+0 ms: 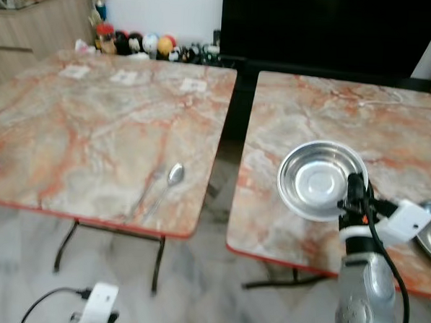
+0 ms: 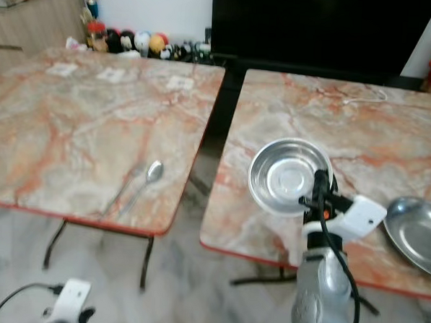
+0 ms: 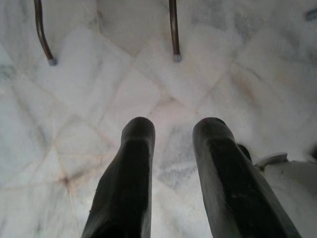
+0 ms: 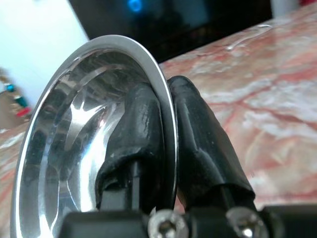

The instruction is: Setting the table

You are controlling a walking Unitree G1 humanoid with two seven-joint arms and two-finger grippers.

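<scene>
My right gripper [image 1: 356, 185] is shut on the rim of a round steel bowl [image 1: 317, 180], holding it tilted above the near part of the right marble table [image 1: 348, 118]. In the right wrist view the two black fingers [image 4: 198, 129] pinch the bowl's rim [image 4: 163, 89] between them. A metal spoon [image 1: 173, 177] lies near the front edge of the left marble table [image 1: 94, 126]. A second steel dish [image 2: 418, 233] rests on the right table near its front edge. My left gripper [image 3: 171, 148] hangs open low over the white floor, nothing between its fingers.
A dark gap runs between the two tables. Paper slips [image 1: 126, 76] lie at the far side of the left table. Small figurines [image 1: 146, 43] line the wall behind, beside a large black screen [image 1: 331, 26]. Table legs [image 3: 173, 29] stand on the marble floor.
</scene>
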